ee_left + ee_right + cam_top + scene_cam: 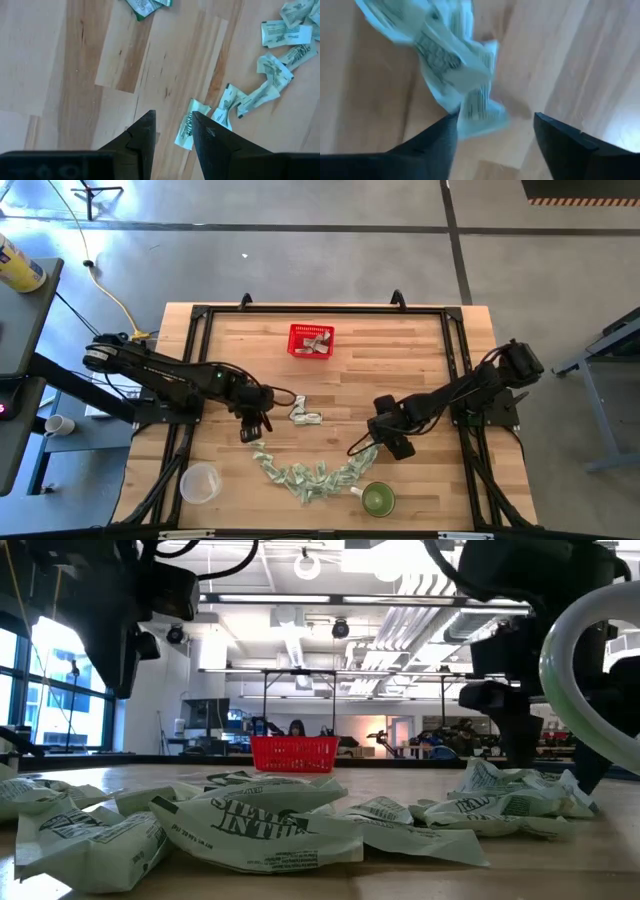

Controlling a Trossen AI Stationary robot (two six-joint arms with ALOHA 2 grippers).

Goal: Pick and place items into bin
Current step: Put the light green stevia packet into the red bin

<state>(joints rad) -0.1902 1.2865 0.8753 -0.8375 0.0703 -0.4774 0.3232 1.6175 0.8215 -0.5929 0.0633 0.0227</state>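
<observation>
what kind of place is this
Probably a robotics lab or workshop: a wooden table with two robot arms on a polished concrete floor, and exposed ceiling pipes over benches behind.

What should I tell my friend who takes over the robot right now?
Left gripper: fingers partly open, empty, low over the near-left end of the pieces.
Right gripper: fingers open, nothing gripped, at the right end of the pieces.
Things: red basket at the far middle of the table. Most paper pieces lie in a curved row near the front edge; a small clump sits apart, closer to the middle.
Done: a few pieces already show inside the basket.
Left: nearly all the pieces, the row and the clump, still need picking up and dropping in the basket.
</observation>
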